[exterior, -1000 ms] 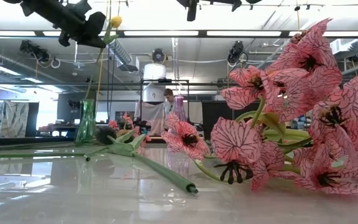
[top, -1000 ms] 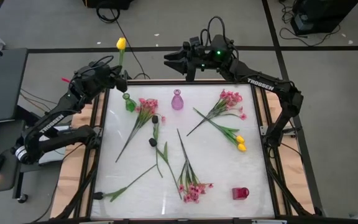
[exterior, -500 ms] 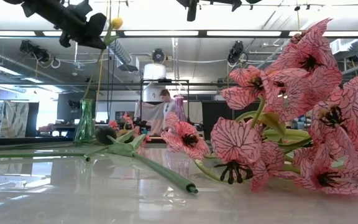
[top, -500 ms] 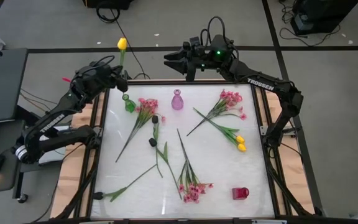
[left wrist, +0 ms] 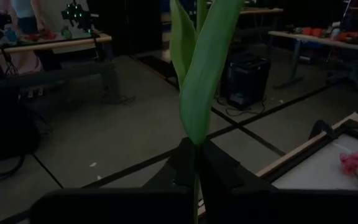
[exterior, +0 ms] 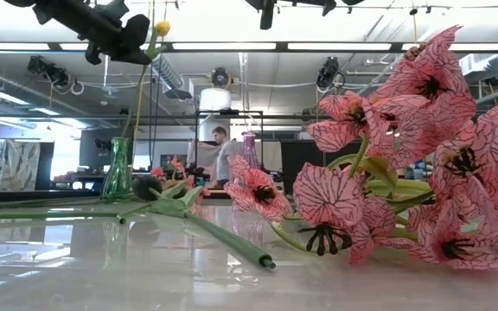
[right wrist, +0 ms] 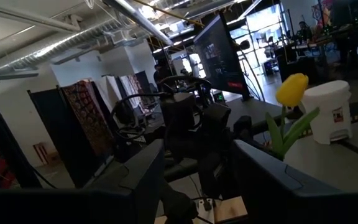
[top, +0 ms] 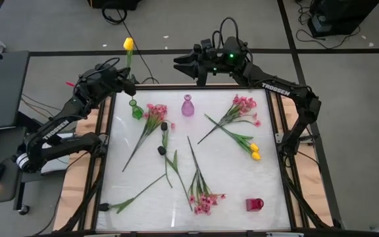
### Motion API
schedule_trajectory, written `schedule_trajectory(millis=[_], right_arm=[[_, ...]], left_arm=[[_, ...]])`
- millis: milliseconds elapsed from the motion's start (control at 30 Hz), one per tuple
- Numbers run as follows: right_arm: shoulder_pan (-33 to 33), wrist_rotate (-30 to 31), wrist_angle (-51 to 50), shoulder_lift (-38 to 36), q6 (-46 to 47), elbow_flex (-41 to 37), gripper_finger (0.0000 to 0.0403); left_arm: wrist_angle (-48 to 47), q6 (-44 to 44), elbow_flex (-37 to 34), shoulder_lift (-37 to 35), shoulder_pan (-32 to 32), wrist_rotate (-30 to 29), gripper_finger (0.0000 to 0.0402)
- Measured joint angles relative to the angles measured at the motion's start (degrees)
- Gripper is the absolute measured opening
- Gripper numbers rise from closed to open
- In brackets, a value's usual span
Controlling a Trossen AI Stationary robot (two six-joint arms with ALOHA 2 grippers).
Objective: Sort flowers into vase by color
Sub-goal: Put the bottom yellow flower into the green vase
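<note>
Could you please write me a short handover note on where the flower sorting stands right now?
Left end effector: shut on a yellow tulip, raised above the green vase at the table's far left.
Right end effector: open, empty, waiting beyond the far edge.
On the table: purple vase, red vase, three pink sprays, two yellow tulips, dark tulips.
Done: no flower stands in any vase.
Left: everything, starting with lowering this tulip's stem.

Two vases [top: 137, 109] [top: 187, 106] stand at the table's [top: 137, 217] far edge, flowers [top: 201, 191] lying before them.
</note>
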Motion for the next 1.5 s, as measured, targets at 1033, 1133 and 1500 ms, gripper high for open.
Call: schedule_trajectory(millis=[1033, 1133, 1500], right_arm=[[0.00, 0.00, 0.00, -0.04, 0.00, 0.00, 0.0196], [0.00, -0.02, 0.00, -0.07, 0.00, 0.00, 0.0196], [-0.02, -0.02, -0.02, -0.07, 0.00, 0.00, 0.0196]], left_arm=[[3.66, -4.42, -9.27, -2.01, -2.01, -0.76, 0.0014], [2.96, -4.36, -9.27, -2.41, -2.01, -0.78, 0.0014], [-2.02, -4.40, -9.25, -5.45, -2.01, -0.80, 0.0054]])
